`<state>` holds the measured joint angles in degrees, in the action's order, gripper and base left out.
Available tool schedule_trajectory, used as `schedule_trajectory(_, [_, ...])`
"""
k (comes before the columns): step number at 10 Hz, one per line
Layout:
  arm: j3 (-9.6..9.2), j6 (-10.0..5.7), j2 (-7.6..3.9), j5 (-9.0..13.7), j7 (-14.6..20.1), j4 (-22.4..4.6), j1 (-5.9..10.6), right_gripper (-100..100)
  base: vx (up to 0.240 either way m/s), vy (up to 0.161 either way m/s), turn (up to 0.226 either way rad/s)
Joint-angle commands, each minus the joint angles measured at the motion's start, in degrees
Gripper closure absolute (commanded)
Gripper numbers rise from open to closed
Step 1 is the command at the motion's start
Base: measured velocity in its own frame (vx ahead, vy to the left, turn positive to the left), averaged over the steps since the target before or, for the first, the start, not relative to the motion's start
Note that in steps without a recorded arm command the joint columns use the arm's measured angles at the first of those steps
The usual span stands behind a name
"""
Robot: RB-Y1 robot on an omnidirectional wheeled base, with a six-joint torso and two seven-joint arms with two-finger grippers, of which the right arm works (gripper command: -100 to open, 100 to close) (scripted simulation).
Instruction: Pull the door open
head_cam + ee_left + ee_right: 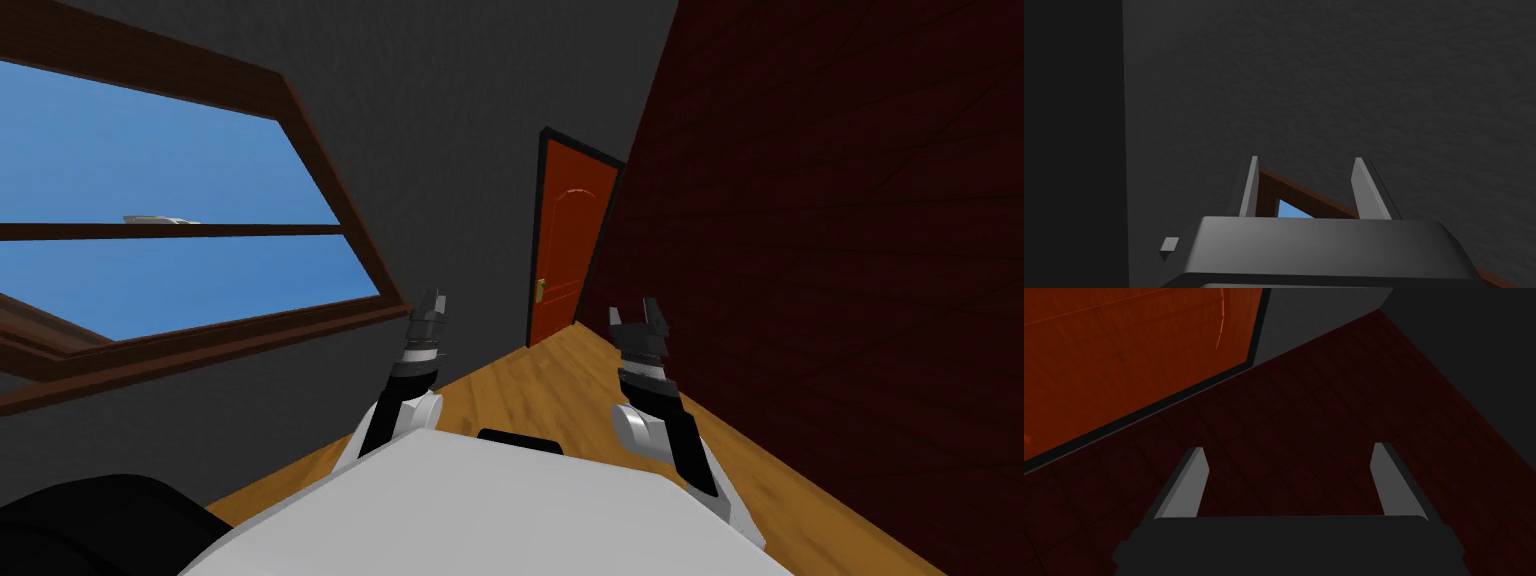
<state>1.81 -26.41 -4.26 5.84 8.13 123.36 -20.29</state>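
Door (565, 250) is the orange-red one at the far end of the hallway, sitting in its dark frame, with a small handle (539, 290) near its left edge. Both arms are up in front of me, well apart from it. Right hand (640, 312) is spread wide, left hand (432, 297) open a bit narrower, both empty.

The floor (520, 385) is showing as light brown wooden boards with visible grain. It is running as a narrow strip away from the robot, tapering toward the far end. A dark grey wall (450, 150) is bordering it on the left and a dark red wall (830, 300) on the right. At the far end the orange-red door (566, 250) is standing in its dark frame, its foot meeting the boards.
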Motion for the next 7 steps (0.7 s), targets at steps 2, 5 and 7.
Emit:
schedule_trajectory(2, [0.99,-0.40,-0.40,1.6,1.3,-3.0,1.64,-100,0.079,-0.090,0.198])
schedule_trajectory(5, [2.28,-0.76,-0.74,4.1,3.3,-7.1,3.85,-100,0.081,-0.126,0.262])
schedule_trajectory(7, [2.94,-0.95,-0.90,5.4,4.3,-9.3,5.00,-100,0.066,-0.126,0.215])
